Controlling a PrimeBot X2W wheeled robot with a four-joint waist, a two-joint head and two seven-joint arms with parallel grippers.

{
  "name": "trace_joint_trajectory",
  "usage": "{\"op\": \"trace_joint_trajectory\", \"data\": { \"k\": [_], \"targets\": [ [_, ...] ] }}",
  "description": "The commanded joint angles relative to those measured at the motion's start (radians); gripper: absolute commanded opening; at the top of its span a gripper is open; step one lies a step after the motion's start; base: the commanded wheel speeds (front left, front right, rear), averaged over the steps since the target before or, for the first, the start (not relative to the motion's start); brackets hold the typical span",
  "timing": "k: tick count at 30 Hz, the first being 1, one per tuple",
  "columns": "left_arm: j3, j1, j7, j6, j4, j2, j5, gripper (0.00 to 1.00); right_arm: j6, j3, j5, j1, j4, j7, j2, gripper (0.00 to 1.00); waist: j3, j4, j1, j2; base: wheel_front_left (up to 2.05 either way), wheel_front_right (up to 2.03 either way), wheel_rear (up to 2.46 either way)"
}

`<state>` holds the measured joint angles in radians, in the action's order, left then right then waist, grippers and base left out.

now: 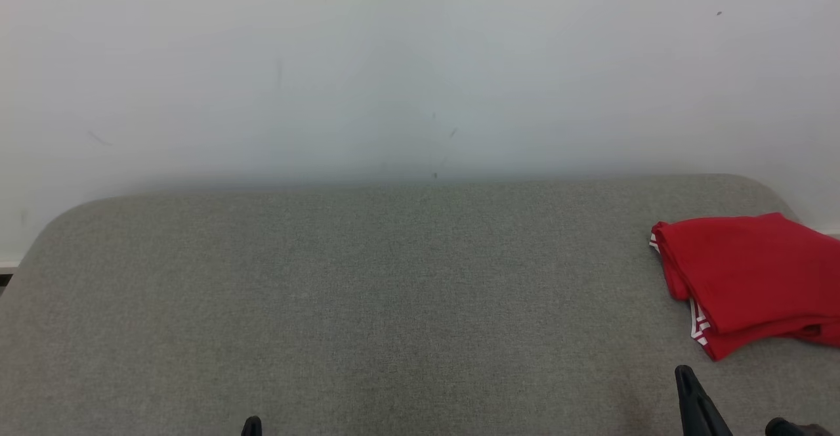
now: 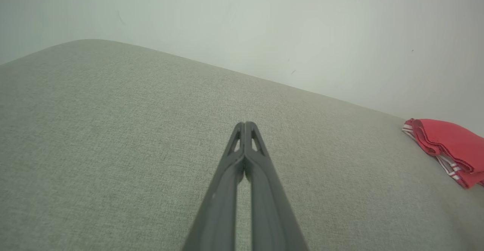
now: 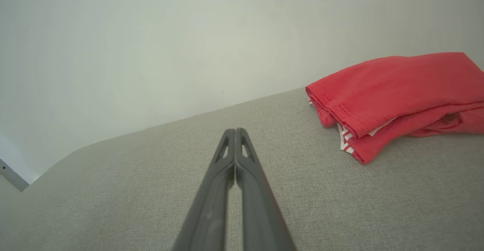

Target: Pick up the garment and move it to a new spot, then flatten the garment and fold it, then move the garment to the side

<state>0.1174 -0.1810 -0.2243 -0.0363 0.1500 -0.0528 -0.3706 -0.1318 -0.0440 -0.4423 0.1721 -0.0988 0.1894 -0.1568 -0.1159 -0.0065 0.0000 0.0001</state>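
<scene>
- garment: red knit garment with white-striped trim (image 1: 748, 272), folded into a layered bundle. it lies on the far right of the tabletop, near the rounded back corner, with its right part cut off by the edge of the head view.
- tabletop: grey woven-fabric surface with rounded corners (image 1: 367, 278), set against a pale wall (image 1: 420, 62).
- left hand (image 2: 245, 127): two long dark fingers pressed together, holding nothing. it is low over the bare middle of the tabletop and well apart from the garment.
- right hand (image 3: 235, 132): fingers together, holding nothing. it is at the near right edge, close to the garment but not touching it.
- key relation: the garment lies ahead of the right hand and to its right, so the right hand is clearly the nearer one. the folded, striped edge faces the tabletop's middle and runs roughly front to back. the long axis cannot be settled while the bundle is cropped.
- status, as a judgement: folded and off to the side, the garment looks placed. any further reach would fall to the right hand, which would first need to part its fingers.
</scene>
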Motion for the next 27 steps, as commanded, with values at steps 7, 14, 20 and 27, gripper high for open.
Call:
{"op": "trace_joint_trajectory", "data": {
  "k": [7, 14, 20, 27],
  "targets": [
    [-0.008, 0.07, 0.022, -0.013, 0.01, -0.002, -0.145, 0.0, 0.0, 0.035, -0.137, -0.061, -0.013, -0.041, 0.004, 0.0, 0.008, 0.0, 0.0, -0.0001, 0.0, 0.0, 0.0],
    [-0.013, 0.106, 0.04, -0.021, 0.029, -0.002, -0.261, 0.0, 0.0, 0.061, -0.245, -0.093, -0.035, -0.077, 0.01, 0.0, 0.016, 0.001, 0.0, -0.0001, 0.0, 0.0, 0.0],
    [-0.018, 0.134, 0.056, -0.028, 0.045, -0.001, -0.353, 0.0, 0.001, 0.082, -0.33, -0.117, -0.053, -0.106, 0.016, 0.0, 0.022, 0.001, 0.0, -0.0001, 0.0, 0.0, 0.0],
    [-0.023, 0.161, 0.07, -0.035, 0.06, -0.001, -0.439, 0.0, 0.001, 0.103, -0.409, -0.141, -0.07, -0.135, 0.021, 0.0, 0.029, 0.002, 0.0, -0.0001, 0.0, 0.0, 0.0]
  ]
}}
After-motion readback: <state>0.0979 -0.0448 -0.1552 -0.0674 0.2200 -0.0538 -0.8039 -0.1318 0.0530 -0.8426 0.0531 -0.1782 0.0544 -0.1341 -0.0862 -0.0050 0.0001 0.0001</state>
